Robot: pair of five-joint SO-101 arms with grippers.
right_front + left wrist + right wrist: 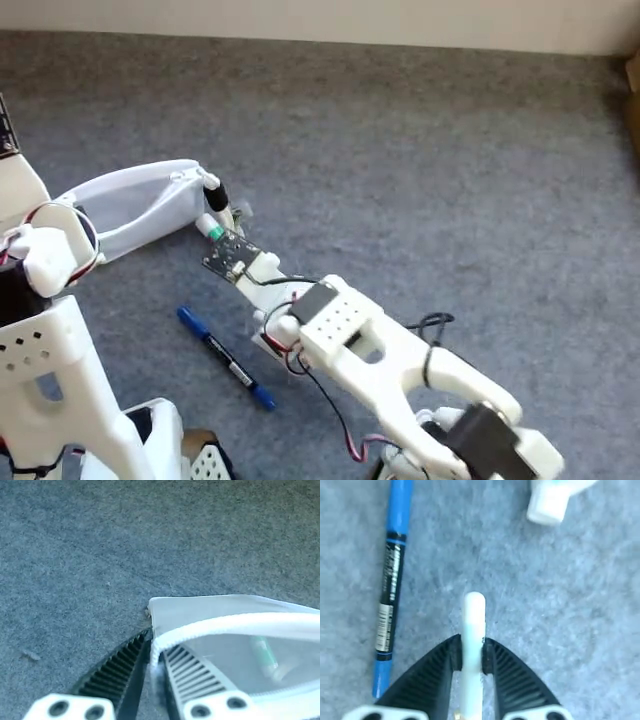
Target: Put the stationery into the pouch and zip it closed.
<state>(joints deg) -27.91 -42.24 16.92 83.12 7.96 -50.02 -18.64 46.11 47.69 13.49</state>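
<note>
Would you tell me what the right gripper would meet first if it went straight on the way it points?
Probably the grey carpet, touched first by the white pen that the right gripper holds; the pouch lies just beyond, depth unclear.

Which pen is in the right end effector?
The white pen, clamped between the jaws; the blue pen lies free on the carpet.

High downward, wrist views close, pen point(226, 360) shared

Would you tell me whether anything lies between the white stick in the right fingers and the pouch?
Yes: a white marker with a green band lies between the white stick and the pouch, near the pouch's end and slightly off the stick's line.
</note>
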